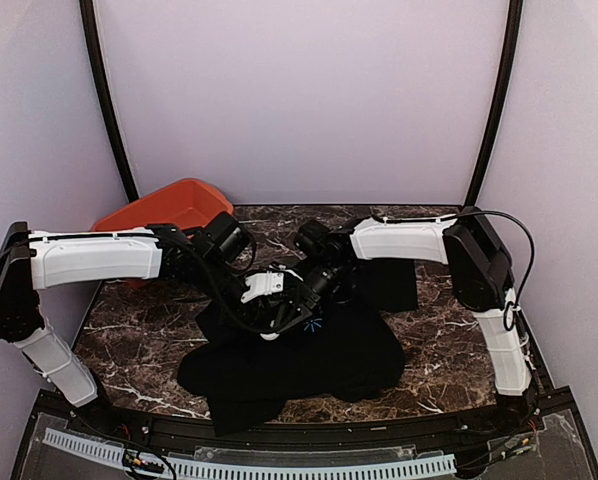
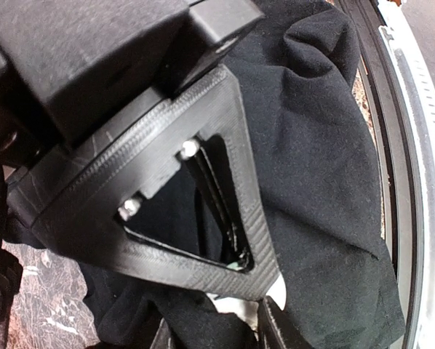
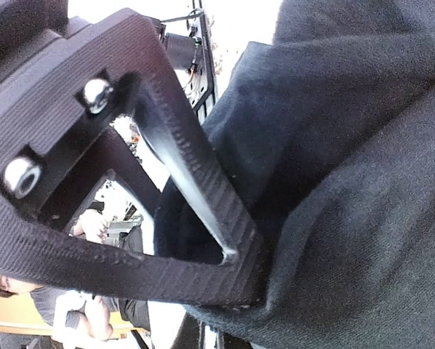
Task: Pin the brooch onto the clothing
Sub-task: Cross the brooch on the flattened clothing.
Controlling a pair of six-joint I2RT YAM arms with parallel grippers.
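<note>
The black T-shirt [image 1: 349,350] lies crumpled on the marble table, its light-blue starburst print [image 1: 314,322] just below the two grippers. My left gripper [image 1: 271,325] is over the shirt's middle. In the left wrist view its fingertips [image 2: 276,294] are part open at a small pale piece, the brooch [image 2: 278,292], against black cloth [image 2: 326,145]; its gold face is hidden. My right gripper [image 1: 314,298] meets the left one from the right. In the right wrist view it [image 3: 246,302] is shut on a raised fold of the shirt [image 3: 363,182].
An orange-red bin [image 1: 169,207] stands at the back left behind the left arm. Bare marble [image 1: 129,330] shows left and right of the shirt. The table's black front rail and white ribbed strip [image 2: 421,145] run close to the shirt's near edge.
</note>
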